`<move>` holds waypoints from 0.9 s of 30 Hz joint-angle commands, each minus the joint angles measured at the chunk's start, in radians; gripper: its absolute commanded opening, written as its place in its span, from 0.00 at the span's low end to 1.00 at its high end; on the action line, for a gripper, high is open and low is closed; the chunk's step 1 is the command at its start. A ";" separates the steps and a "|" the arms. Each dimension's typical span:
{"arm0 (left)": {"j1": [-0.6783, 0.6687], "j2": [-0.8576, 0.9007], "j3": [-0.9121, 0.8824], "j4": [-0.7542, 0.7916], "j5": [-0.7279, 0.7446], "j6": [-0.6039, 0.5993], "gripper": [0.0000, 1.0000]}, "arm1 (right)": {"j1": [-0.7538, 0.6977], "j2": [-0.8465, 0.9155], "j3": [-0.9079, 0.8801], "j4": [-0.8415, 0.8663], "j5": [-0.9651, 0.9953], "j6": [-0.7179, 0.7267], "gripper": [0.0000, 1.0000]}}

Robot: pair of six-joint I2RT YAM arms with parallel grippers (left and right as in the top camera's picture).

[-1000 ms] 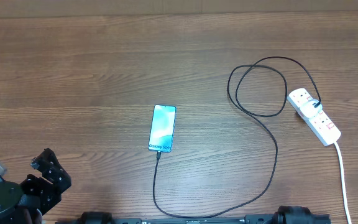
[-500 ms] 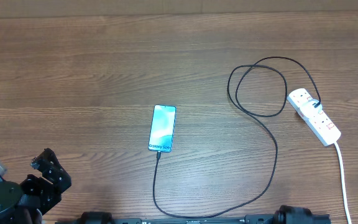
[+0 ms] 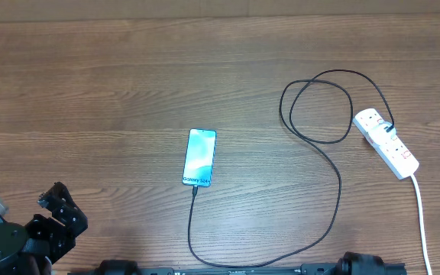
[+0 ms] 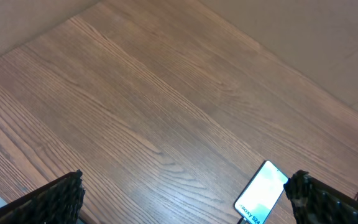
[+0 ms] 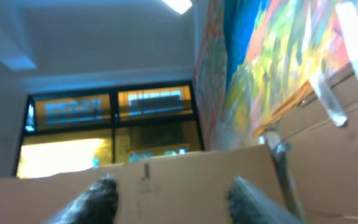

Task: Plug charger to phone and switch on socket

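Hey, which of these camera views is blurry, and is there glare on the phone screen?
Overhead: sharp, evenly lit, no glare on the phone. Left wrist: table grain crisp, its fingers dark at the edges. Right wrist: blurred, blue-tinted, aimed up at cardboard and lit windows.

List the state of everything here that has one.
phone: face up, screen lit, cable meeting its Galaxy end.
charger: looks plugged in at both the phone and the socket.
socket: white plug seated; switch position too small to tell.
left gripper: open, empty.
right gripper: open, empty, aimed away from the table.
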 commanded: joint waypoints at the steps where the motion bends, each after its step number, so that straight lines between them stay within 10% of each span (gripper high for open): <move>1: -0.003 -0.009 -0.004 0.002 0.002 -0.020 1.00 | -0.009 -0.011 -0.048 0.008 -0.005 -0.003 0.74; 3: -0.003 -0.009 -0.004 0.002 0.002 -0.020 1.00 | 0.003 -0.011 -0.071 0.016 -0.042 0.025 1.00; 15: -0.003 -0.009 -0.004 0.002 0.002 -0.021 1.00 | 0.082 -0.011 -0.106 0.072 -0.058 0.111 1.00; 27: -0.003 -0.009 -0.004 0.002 0.002 -0.020 0.99 | 0.143 -0.011 -0.411 0.507 -0.054 0.159 1.00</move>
